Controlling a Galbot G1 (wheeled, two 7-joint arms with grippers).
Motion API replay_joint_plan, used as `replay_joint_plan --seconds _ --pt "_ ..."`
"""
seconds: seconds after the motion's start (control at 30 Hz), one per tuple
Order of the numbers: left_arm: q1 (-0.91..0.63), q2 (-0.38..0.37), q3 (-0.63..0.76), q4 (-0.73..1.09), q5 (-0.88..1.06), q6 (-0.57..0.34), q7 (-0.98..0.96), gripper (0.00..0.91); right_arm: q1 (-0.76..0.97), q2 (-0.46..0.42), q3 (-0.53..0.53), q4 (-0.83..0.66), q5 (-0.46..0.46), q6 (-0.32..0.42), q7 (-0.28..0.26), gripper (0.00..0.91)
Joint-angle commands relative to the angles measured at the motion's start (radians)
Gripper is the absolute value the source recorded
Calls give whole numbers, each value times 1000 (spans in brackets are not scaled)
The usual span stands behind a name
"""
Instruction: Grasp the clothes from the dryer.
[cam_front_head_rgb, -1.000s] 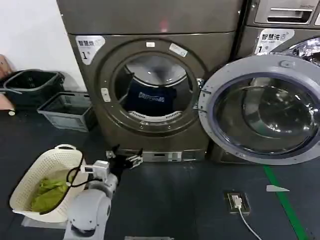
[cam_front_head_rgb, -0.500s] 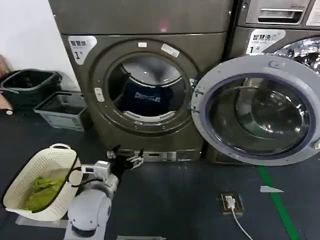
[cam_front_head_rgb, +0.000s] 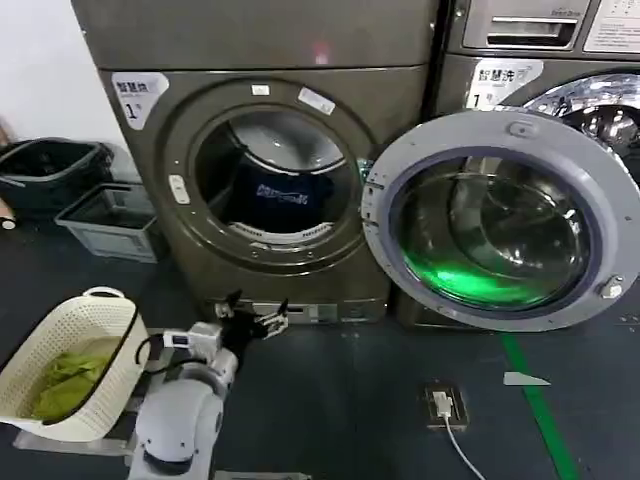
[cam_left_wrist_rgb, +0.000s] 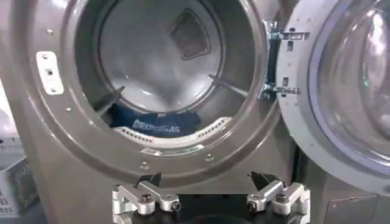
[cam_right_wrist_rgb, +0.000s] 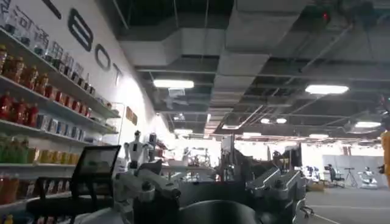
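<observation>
Left gripper spread, empty, low before dryer. Up and ahead, clothes at drum bottom, well apart. Door swung open off to right. Right gripper spread, facing room.

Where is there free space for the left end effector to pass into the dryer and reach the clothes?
The round porthole of the dryer is open; its door is swung aside. Above the clothes, the drum is bare, so there is room to pass. The left end effector, open, sits low before the machine. It is crowded at the left: a basket and bins.
</observation>
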Motion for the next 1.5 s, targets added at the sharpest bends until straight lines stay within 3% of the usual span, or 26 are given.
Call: replay_joint_plan --seconds 0.03,0.33,1.5 --pt "-3 -1 4 4 1 49 0 907 4 9 -6 13 29 21 72 907" --pt "-1 1 15 2 2 49 -3 907 12 25 -38 23 45 79 71 907" --pt "-4 -9 15 19 5 49 -39 907 22 46 -70 51 12 74 71 907"
